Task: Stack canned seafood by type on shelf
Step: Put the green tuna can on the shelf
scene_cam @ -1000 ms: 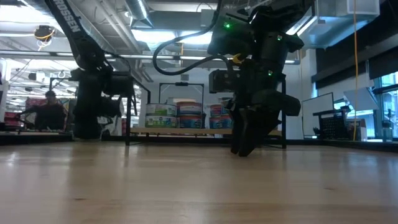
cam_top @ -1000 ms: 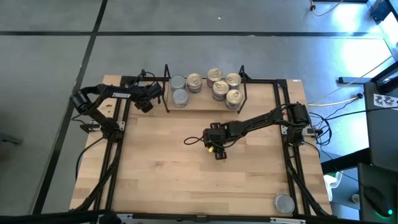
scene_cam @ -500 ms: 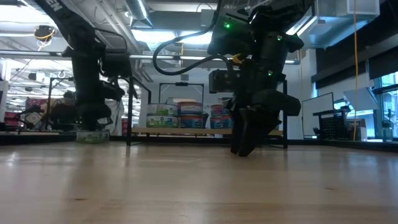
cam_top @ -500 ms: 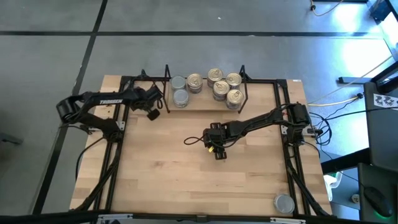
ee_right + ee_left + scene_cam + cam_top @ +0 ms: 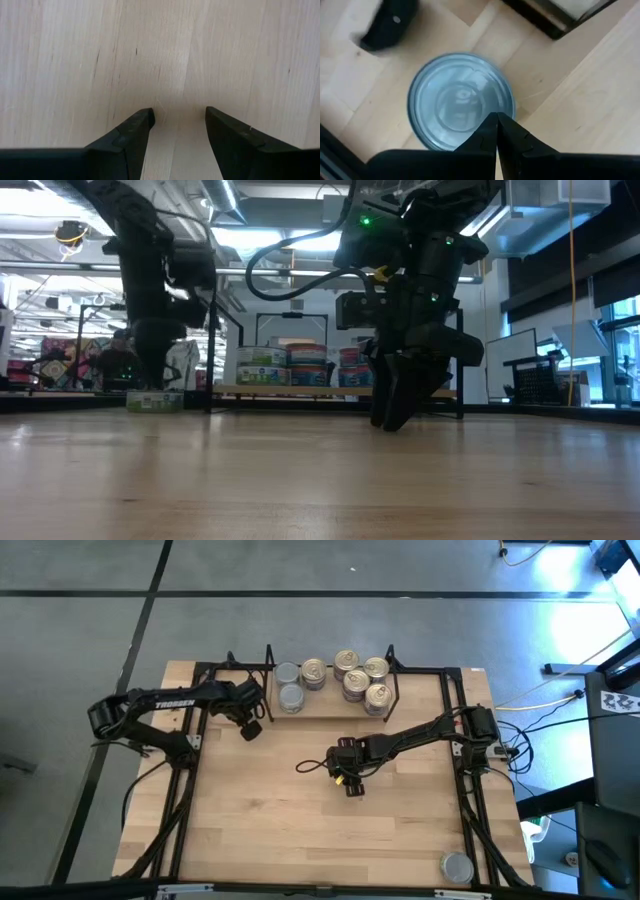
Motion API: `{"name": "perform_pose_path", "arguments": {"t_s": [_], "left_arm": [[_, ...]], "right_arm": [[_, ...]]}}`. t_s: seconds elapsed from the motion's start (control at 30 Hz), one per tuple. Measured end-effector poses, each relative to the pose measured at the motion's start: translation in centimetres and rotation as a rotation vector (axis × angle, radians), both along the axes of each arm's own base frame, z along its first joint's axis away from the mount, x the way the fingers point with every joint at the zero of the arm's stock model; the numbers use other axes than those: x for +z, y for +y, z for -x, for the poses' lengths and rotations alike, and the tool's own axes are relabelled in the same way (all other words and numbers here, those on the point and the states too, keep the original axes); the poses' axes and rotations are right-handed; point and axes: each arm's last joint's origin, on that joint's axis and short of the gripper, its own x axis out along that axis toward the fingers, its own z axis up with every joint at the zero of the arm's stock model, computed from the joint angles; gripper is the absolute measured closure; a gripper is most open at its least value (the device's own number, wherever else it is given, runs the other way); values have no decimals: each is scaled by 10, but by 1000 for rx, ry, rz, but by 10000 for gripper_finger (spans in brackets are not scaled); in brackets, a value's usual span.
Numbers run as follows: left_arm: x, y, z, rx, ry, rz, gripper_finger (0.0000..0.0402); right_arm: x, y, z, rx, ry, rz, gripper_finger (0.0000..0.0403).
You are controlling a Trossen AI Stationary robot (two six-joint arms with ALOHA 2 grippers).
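Overhead, the left claw [image 5: 250, 728] hangs just before the shelf [image 5: 330, 708], whose tins [image 5: 350, 679] sit beyond it; the right claw [image 5: 352, 785] is mid-surface [image 5: 300, 830] amid bare wood. Low down, a green-labelled tin [image 5: 154, 400] stands beneath the left claw. Its wrist view shows fingers [image 5: 492, 140] pressed together over that silver-grey lid. The right claw [image 5: 179, 120] is spread, empty.

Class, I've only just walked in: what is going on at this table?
A two-armed robot is sorting tins onto the shelf. The left hand, shut, hovers over a silver-lidded tin on the table beside the shelf. The right hand waits open at mid-table, empty. Another tin sits at the near right corner.
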Motion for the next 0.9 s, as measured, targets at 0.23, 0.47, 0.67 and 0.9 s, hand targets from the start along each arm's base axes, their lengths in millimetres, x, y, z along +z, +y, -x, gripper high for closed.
{"name": "perform_pose_path", "arguments": {"t_s": [0.23,0.47,0.67,0.9], "left_arm": [[18,-5,4,75,-28,-140,401],[-4,-6,8,140,-21,-111,401],[-13,-16,5,164,-4,-48,400],[-14,-40,3,155,41,20,400]], "right_arm": [[0,0,0,21,-2,9,210],[0,0,-1,27,-10,9,210],[0,0,-1,27,-10,9,210],[0,0,-1,27,-10,9,210]]}}
